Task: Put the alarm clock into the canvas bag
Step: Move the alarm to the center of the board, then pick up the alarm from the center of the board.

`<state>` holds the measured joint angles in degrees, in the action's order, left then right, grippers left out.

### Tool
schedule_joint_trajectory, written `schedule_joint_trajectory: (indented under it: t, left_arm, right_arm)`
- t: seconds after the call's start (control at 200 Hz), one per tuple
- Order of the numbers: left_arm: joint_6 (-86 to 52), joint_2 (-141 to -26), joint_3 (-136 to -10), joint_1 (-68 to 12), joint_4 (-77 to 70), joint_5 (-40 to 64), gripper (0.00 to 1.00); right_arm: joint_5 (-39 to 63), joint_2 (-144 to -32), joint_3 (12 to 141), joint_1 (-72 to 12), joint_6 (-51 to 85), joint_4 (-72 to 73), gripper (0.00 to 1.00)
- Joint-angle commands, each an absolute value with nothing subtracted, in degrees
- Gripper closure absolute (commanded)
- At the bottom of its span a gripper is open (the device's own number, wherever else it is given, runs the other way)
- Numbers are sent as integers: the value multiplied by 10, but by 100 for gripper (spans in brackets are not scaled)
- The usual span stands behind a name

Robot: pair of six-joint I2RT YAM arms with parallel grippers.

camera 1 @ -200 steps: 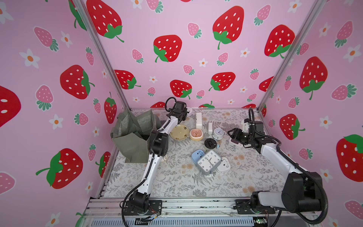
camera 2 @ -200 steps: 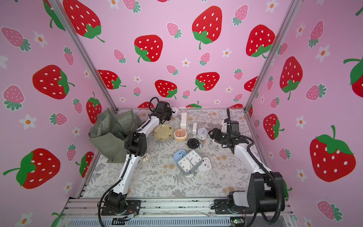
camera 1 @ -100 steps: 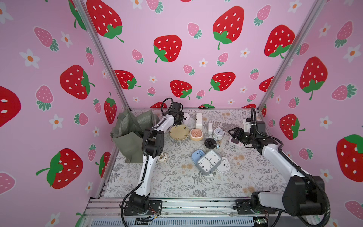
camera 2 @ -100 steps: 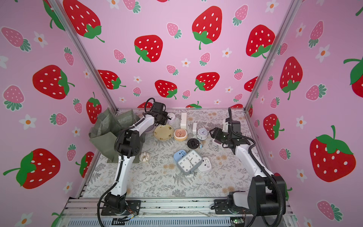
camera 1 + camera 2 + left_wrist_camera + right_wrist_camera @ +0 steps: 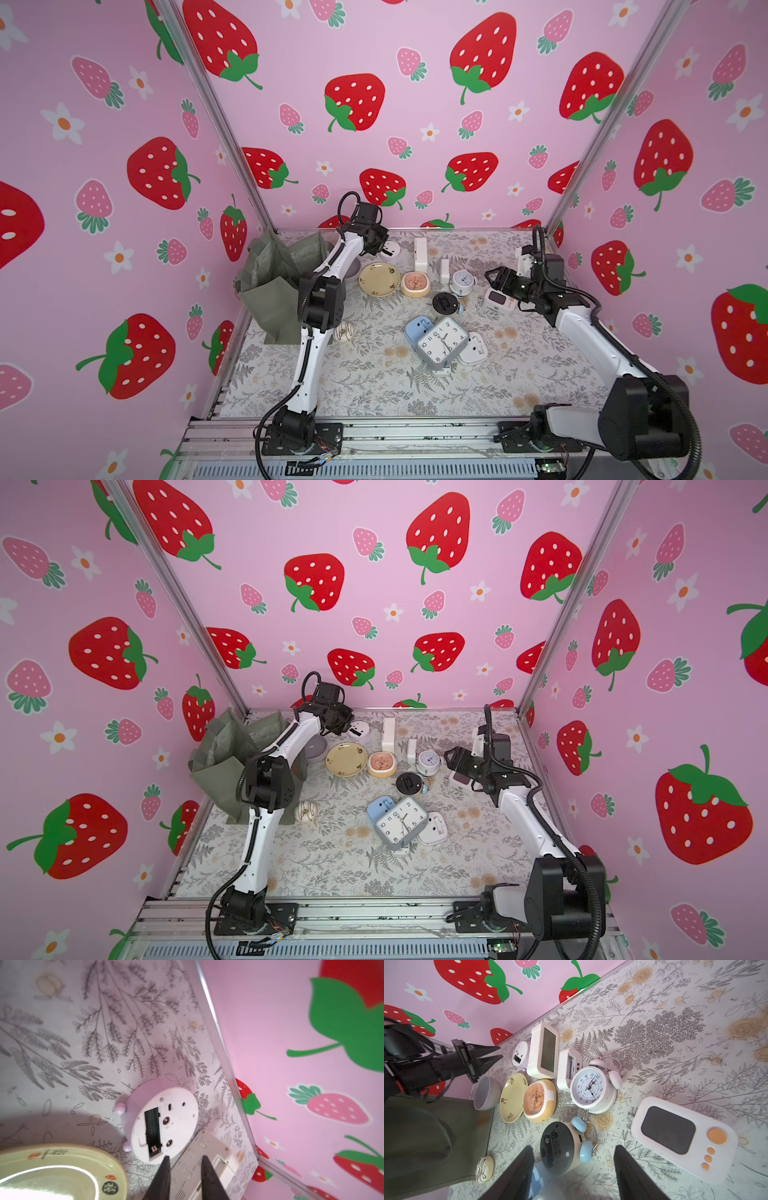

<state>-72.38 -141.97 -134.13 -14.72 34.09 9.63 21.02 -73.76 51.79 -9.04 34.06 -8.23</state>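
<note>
Two pincers, neither carrying anything. Your left gripper (image 5: 185,1162) has its jaws parted only a narrow way, with nothing between them. The round pink clock (image 5: 164,1124) lies face down just ahead of the tips and a little to one side, battery slot up, apart from both fingers. Farther ahead sits a white rectangular clock (image 5: 220,1155), just beside the pink one; whether they touch I cannot tell. The yellow plate (image 5: 52,1163) is close on the pincer's other flank. The canvas bag (image 5: 274,282) stands well behind this pincer, back past its wrist, mouth upward, with a grey bowl (image 5: 486,1093) between. Your right gripper (image 5: 573,1147) hangs part open near a white digital clock with orange buttons, with a black-backed clock with blue bells (image 5: 558,1147) off to its side. Judged step: reaching for the pink clock, which is not yet grasped. To do it well, widen the left jaws first, since the present gap looks too narrow for that body. Then centre over the disc so one finger drops on either side, clear of the rectangular neighbour and the small feet. Close on the rim, lift straight up before swinging back to the bag, and pass above bowl and plate.
</note>
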Motion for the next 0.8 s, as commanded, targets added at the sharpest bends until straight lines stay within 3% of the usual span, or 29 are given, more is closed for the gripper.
schedule_joint_trajectory:
  t: [0.0,0.145,0.31,0.565,0.68,0.795]
  left_arm:
    - [-738,-1369,-1307,-140,350,93,58]
    - [-754,-1363,-1297,-137,360,94,50]
    - [-751,-1391,-1351,-145,449,58,49]
    - [-769,-1468,-1402,-148,422,90,38]
    - [-781,-1469,-1371,-147,394,101,40]
    - [-777,-1471,-1349,-147,379,102,48]
  right_arm:
    - [196,-736,542,-87,322,-72,35]
    - [196,-740,541,-87,335,-63,35]
    - [196,-743,538,-88,337,-63,35]
    - [202,-748,533,-87,339,-65,34]
    - [200,-744,531,-88,337,-69,34]
    - [203,-747,534,-87,335,-69,35]
